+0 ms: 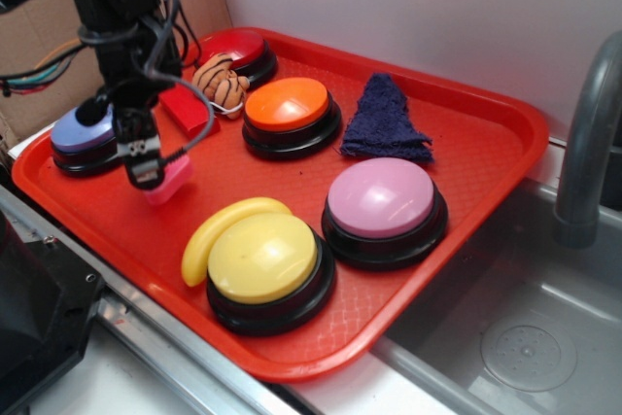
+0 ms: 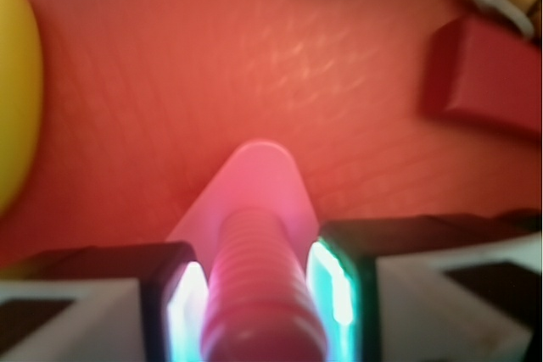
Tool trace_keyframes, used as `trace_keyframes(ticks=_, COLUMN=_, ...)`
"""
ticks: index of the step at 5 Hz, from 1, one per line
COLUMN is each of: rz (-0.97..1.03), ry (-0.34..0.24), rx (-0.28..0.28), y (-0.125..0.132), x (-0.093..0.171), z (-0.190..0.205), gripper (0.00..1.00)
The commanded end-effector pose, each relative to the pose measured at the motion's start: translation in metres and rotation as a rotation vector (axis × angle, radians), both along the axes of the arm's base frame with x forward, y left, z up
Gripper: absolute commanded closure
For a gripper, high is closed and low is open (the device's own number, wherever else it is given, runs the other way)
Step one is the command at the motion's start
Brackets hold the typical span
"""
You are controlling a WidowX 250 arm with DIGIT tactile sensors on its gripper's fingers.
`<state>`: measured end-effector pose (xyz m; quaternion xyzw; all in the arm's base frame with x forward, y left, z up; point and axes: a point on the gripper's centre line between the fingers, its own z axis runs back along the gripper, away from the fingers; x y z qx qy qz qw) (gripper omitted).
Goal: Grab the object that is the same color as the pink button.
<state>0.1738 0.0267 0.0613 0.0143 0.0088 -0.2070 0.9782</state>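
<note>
Right up close, your claw [image 2: 259,294] is clamped on the pink bolt [image 2: 254,269]: both pads press its ridged, glossy shaft, and the flat pale-pink base [image 2: 254,180] points away toward the red tray [image 2: 280,65]. From outside, the bolt [image 1: 170,180] sits at the tray's left side, beside the blue-purple button [image 1: 83,138]. Farther on, the red block [image 2: 488,78] lies ahead right. Across the tray, the pink button [image 1: 381,199] shows a paler lilac dome.
</note>
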Motion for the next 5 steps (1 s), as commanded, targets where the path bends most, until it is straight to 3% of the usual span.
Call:
trace_keyframes(ticks=1, rz=0.117, ry=-0.097, rx=-0.055, y=-0.035, x=0.025, z=0.072, gripper=1.00)
trace_keyframes(ticks=2, rz=0.164, ry=-0.136, rx=-0.043, y=-0.048, x=0.033, z=0.094, gripper=1.00)
trace_keyframes(ticks=3, rz=0.151, ry=-0.162, rx=-0.102, y=-0.056, x=0.044, z=0.111, gripper=1.00)
trace_keyframes(ticks=4, rz=0.175, ry=-0.197, rx=-0.081, y=-0.062, x=0.049, z=0.115, gripper=1.00)
trace_keyframes(ticks=5, rz=0.215, ry=-0.194, rx=-0.089, y=-0.061, x=0.050, z=0.108, gripper=1.00)
